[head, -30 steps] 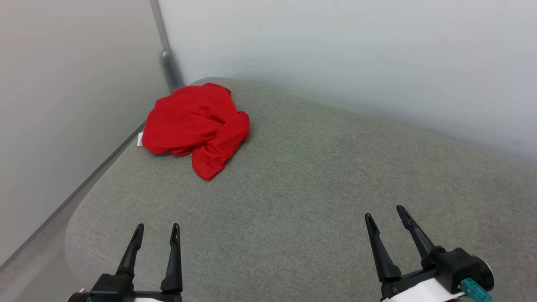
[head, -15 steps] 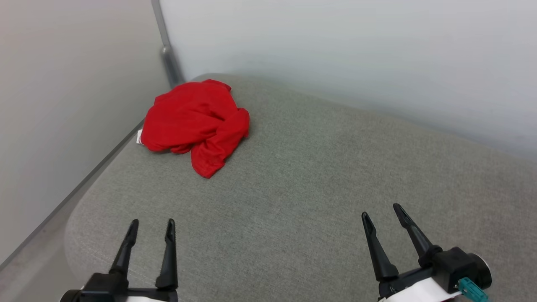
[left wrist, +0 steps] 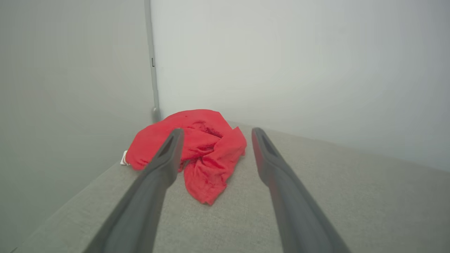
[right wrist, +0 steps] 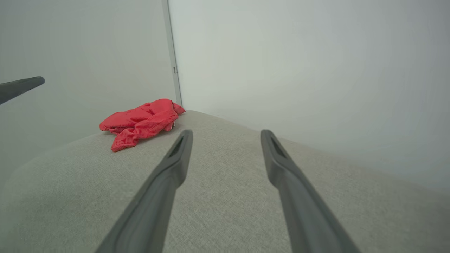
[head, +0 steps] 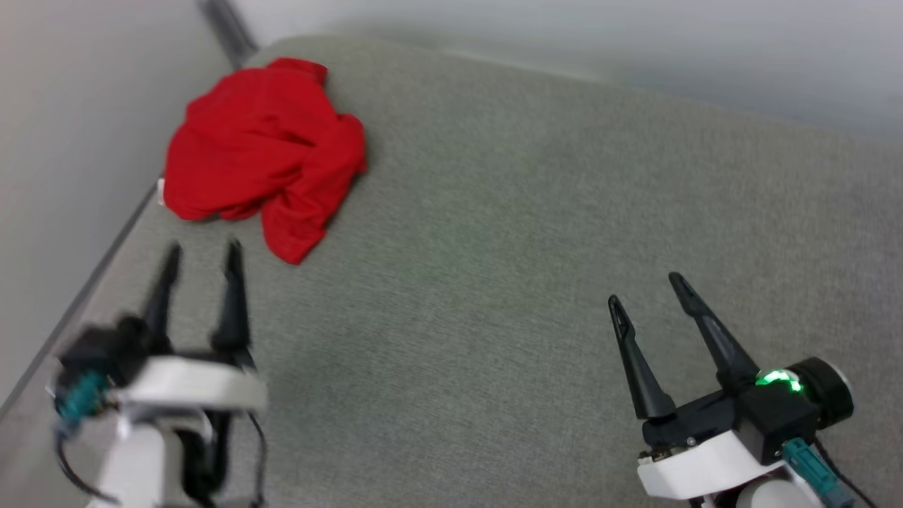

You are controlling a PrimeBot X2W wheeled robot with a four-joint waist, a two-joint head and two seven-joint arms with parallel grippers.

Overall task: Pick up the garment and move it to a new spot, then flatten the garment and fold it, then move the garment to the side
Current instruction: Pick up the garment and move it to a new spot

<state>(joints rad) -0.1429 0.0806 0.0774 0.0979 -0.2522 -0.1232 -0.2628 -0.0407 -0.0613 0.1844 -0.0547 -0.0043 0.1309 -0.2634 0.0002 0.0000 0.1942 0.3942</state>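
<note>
My left tool hangs open over the grey fabric-covered counter at about 8 o'clock in the head view. It looks blurred there, with its two dark fingers apart and pointing toward 12. It holds nothing. My right tool sits at about 4 o'clock. It is sharp in the picture, its fingers are spread wide and empty, and a green light glows on its body.

The garment, a red T-shirt, lies crumpled in a heap at the counter's 10 o'clock corner, close to where the two pale walls meet. A loose red fold trails from the heap toward 5 o'clock. A small white scrap peeks out at the heap's 8 o'clock edge, right at the rim of the counter. No lettering shows on the cloth that faces up.

From my left wrist, the garment lies straight ahead at 12 o'clock. It is near the left tool but apart from it, and the left finger hides part of it. A grey strip runs up the wall corner behind it.

From my right wrist, the garment lies at 10 o'clock, well apart from the right tool. One dark finger of my left tool juts in at the 9 o'clock edge.
</note>
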